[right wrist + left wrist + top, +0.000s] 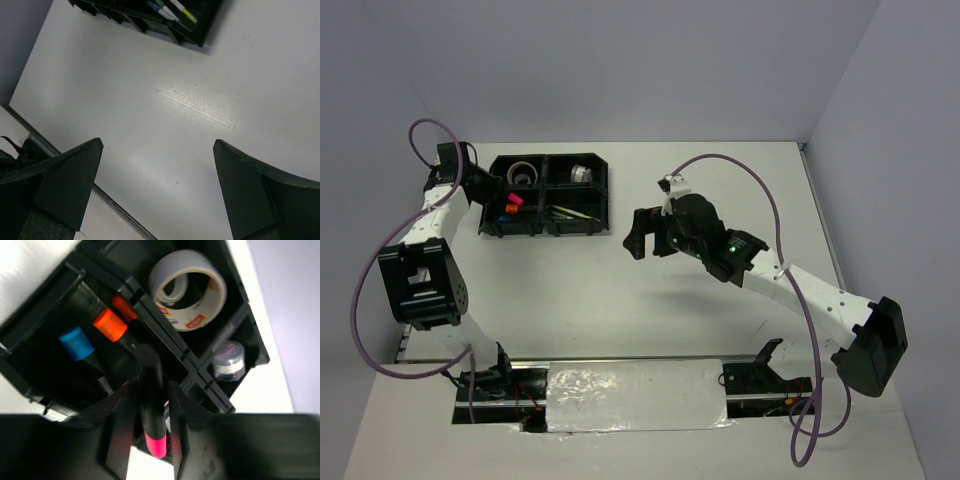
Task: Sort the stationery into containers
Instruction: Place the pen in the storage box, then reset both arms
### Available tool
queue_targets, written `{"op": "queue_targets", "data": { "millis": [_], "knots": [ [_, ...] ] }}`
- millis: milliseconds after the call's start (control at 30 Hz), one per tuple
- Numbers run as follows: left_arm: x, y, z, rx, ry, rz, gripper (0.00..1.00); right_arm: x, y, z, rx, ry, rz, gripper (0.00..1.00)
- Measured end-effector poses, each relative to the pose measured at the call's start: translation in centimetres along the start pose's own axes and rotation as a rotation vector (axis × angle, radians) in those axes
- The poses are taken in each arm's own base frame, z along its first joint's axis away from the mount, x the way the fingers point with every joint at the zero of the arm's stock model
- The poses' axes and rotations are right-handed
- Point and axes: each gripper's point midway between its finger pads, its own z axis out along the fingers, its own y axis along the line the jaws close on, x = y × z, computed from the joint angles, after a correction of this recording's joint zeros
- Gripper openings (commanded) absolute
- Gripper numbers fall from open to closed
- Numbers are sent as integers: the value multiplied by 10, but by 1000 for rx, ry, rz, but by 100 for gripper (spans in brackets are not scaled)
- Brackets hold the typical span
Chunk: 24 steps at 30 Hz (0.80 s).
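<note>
The black four-compartment tray (606, 196) stands at the far left of the table. My left gripper (492, 190) hangs over its near-left compartment, opening around a black marker with a pink end (156, 442). That marker points down between the fingers (176, 405) into the compartment, beside an orange-ended marker (110, 324) and a blue-ended one (76, 342). A white tape roll (187, 290) lies in the far-left compartment and a small silvery roll (227, 360) in the far-right one. Thin pens (172, 10) lie in the near-right compartment. My right gripper (642, 240) stands open over bare table, holding nothing.
The tray's corner (200, 37) shows at the top of the right wrist view. A silvery foil-covered strip (635, 395) lies at the table's near edge between the arm bases. Purple cables (775, 215) loop off both arms.
</note>
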Motion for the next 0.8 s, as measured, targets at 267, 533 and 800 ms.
{"op": "queue_targets", "data": {
  "millis": [267, 533, 800],
  "knots": [
    [20, 15, 16, -33, 76, -24, 81, -1, -16, 0, 37, 7, -15, 100],
    [8, -19, -76, 113, 5, 160, 99, -5, -40, -23, 139, -6, -47, 100],
    [33, -27, -188, 195, -139, 565, 99, -54, -62, -135, 273, -271, -78, 100]
  ]
}}
